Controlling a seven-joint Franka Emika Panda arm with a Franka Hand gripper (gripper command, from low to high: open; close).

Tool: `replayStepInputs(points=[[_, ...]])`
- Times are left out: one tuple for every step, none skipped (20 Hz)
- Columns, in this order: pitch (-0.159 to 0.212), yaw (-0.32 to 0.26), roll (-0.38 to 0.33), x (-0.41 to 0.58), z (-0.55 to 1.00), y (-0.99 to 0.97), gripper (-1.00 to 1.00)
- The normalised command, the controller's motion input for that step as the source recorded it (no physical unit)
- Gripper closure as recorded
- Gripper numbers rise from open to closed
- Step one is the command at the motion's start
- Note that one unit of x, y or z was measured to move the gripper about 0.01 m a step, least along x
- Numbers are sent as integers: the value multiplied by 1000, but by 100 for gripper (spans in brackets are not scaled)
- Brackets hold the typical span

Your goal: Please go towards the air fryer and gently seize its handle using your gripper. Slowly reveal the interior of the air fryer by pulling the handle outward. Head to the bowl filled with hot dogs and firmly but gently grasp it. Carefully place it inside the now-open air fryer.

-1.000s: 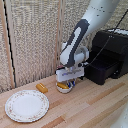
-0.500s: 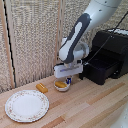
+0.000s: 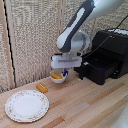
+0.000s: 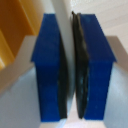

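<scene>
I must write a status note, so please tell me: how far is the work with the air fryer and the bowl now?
Done: the air fryer drawer looks pulled out, its cavity open. In hand: the gripper is at the bowl of hot dogs; in the wrist view the jaws are pressed on a thin white wall, probably the bowl's rim. Left: the bowl is not yet in the drawer. A lone sausage piece and a plate lie aside.

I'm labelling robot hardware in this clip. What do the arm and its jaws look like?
A bulky white robot arm with dark grey joint sections ends in a white block-shaped gripper. In the wrist view its two fingers are blue rectangular blocks with black pads on their inner faces.
</scene>
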Motion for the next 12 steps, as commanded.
replayStepInputs(points=[[4, -128, 6, 411, 957, -166, 100], [13, -138, 1, 383, 974, -217, 100], [24, -151, 0, 389, 971, -286, 100], [20, -164, 0, 354, 923, -357, 100], [20, -181, 0, 346, 897, -400, 100], [18, -194, 0, 351, 871, -394, 100], [0, -213, 0, 323, 760, -389, 100], [0, -223, 0, 297, 703, -386, 100], [-3, -214, 0, 257, 694, -443, 100], [-21, -213, 0, 240, 669, -449, 100], [-27, -204, 0, 243, 666, -483, 100], [-27, -201, 0, 243, 671, -494, 100]])
